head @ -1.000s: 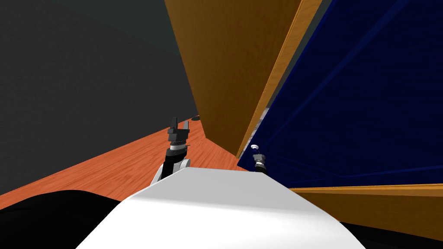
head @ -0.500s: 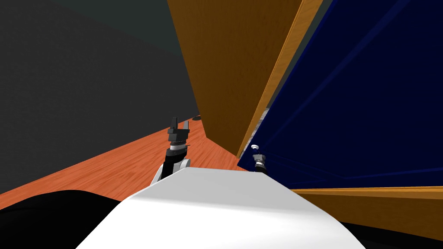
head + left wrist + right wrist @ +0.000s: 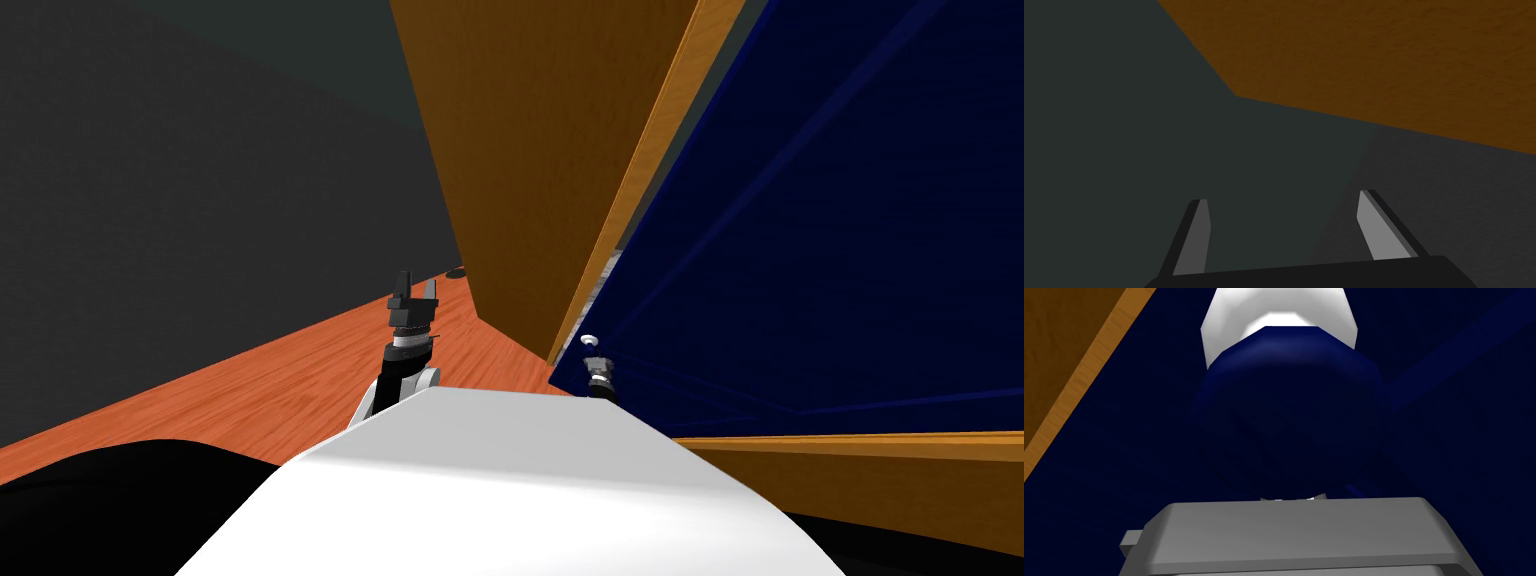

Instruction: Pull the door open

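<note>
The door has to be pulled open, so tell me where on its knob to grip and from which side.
Grip the round dark blue knob across its widest part, coming head-on from the front of the blue door, where the right gripper is. It looks wider than the white collar behind, which should resist slipping when pulling.

matt navy door (image 3: 820, 250); wood-grain frame (image 3: 638, 180); reddish wood plank floor (image 3: 300, 370)

The door (image 3: 850, 250) is a deep navy blue, its round knob (image 3: 1289, 413) the same blue with a white collar (image 3: 1276, 310), the door frame (image 3: 652, 160) light orange-brown with fine grain, the panel (image 3: 530, 150) darker mottled brown, the floor (image 3: 300, 370) reddish-orange with wood streaks, the wall (image 3: 200, 200) plain dark grey
</note>
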You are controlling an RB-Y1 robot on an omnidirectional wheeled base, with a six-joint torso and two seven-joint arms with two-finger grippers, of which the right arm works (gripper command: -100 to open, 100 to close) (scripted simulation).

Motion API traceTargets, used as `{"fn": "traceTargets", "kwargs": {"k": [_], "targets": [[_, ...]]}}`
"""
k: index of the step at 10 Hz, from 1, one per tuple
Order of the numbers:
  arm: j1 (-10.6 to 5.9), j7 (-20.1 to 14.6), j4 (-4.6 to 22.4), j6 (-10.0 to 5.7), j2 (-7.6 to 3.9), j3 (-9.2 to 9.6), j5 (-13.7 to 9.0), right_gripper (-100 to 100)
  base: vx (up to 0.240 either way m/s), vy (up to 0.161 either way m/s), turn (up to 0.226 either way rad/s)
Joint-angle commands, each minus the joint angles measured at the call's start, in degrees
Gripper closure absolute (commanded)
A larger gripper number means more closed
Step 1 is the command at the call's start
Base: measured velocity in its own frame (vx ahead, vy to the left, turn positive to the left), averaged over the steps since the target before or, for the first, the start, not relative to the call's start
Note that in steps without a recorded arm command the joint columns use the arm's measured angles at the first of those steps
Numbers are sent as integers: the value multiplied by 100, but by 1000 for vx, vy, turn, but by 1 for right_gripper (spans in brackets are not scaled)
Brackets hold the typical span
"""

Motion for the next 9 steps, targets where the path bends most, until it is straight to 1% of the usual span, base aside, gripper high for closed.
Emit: {"fn": "traceTargets", "kwargs": {"k": [1, 2, 3, 4, 6, 8, 9], "targets": [[-152, -249, -24, -101, 16, 38, -54, 100, -34, -9, 74], [-168, -382, -22, -77, 27, 43, -128, 100, -88, -19, 161], [-60, -449, -3, 48, 63, 20, -168, -100, -103, -28, 45], [-80, -621, -36, 66, 116, 35, -222, -100, -130, -19, -10], [-105, -832, -77, 88, 182, 54, -288, -100, -122, -17, -25], [-105, -832, 96, 88, 182, 54, -288, -100, -53, 9, 39], [-105, -832, -30, 88, 182, 54, -288, -100, -2, 29, 20]]}}
